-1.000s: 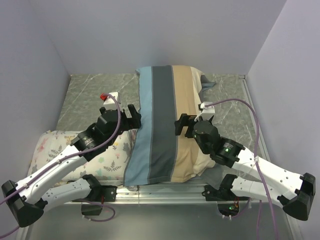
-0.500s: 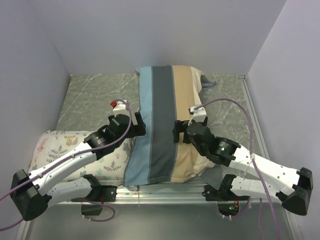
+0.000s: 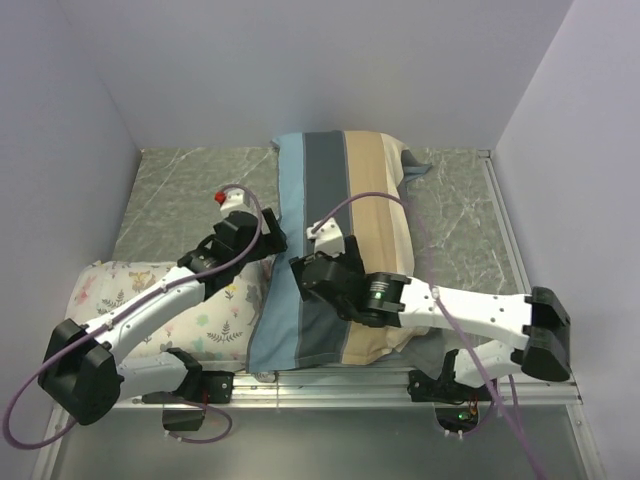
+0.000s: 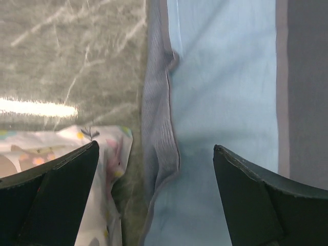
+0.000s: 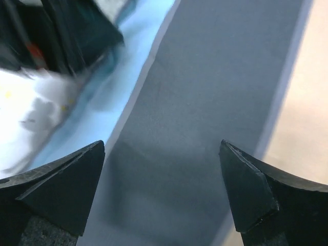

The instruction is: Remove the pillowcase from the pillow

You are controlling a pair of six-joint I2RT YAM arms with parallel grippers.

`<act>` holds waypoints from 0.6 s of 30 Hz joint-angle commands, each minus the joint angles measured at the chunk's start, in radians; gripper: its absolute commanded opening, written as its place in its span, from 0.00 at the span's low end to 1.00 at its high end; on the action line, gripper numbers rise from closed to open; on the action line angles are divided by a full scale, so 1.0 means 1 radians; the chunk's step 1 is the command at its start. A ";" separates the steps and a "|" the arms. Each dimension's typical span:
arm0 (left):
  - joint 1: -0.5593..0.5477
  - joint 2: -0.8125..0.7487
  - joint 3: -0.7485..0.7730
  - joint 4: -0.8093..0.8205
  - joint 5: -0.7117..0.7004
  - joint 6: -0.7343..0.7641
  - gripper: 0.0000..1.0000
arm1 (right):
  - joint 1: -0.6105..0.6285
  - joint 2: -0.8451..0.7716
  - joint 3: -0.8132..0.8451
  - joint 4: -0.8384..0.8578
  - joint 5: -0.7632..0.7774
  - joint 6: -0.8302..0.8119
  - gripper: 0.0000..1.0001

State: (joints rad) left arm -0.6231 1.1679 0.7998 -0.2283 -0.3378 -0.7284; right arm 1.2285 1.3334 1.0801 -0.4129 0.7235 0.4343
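Note:
The striped pillowcase (image 3: 325, 200) lies lengthwise down the middle of the table, plump, with its light-blue stripe on the left. The pillow is hidden inside it. A grey-blue flap (image 3: 415, 165) sticks out at the far right corner. My left gripper (image 3: 268, 240) is open at the case's left edge. In the left wrist view (image 4: 155, 146) its jaws straddle the grey-blue hem (image 4: 159, 128) beside the light-blue stripe (image 4: 225, 92). My right gripper (image 3: 303, 278) is open and empty. In the right wrist view (image 5: 161, 143) it hovers low over the dark-grey stripe (image 5: 205, 77).
The floral-print pillow (image 3: 200, 310) lies at the near left, touching the case's left side, and shows in the left wrist view (image 4: 66, 148). The marble table (image 3: 190, 190) is walled at the left, back and right. A metal rail (image 3: 330, 385) runs along the front edge.
My right arm has swung left across the pillowcase, from the tan stripe to the dark-grey and blue stripes. My left gripper has moved slightly farther, staying at the case's left edge.

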 commanded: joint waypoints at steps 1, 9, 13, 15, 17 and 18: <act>0.052 -0.008 0.012 0.121 0.081 -0.034 0.99 | 0.005 0.079 0.023 -0.029 0.068 0.006 1.00; 0.118 0.105 0.116 0.199 0.141 -0.010 0.99 | -0.099 0.119 -0.054 -0.081 0.042 0.076 0.30; 0.166 0.165 0.163 0.221 0.203 0.015 0.99 | -0.178 -0.066 -0.109 -0.046 -0.038 0.054 0.00; 0.192 0.199 0.174 0.283 0.244 0.023 0.99 | -0.217 -0.158 -0.117 -0.035 -0.094 0.041 0.00; 0.220 0.240 0.179 0.352 0.282 0.027 0.99 | -0.269 -0.224 -0.129 -0.004 -0.186 0.032 0.00; 0.229 0.262 0.187 0.366 0.307 0.029 0.99 | -0.288 -0.284 -0.134 0.005 -0.231 0.032 0.00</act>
State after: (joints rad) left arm -0.4213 1.3888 0.9401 0.0124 -0.1226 -0.7216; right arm 0.9920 1.1610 0.9600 -0.4286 0.5987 0.4736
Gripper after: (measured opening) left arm 0.993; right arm 0.045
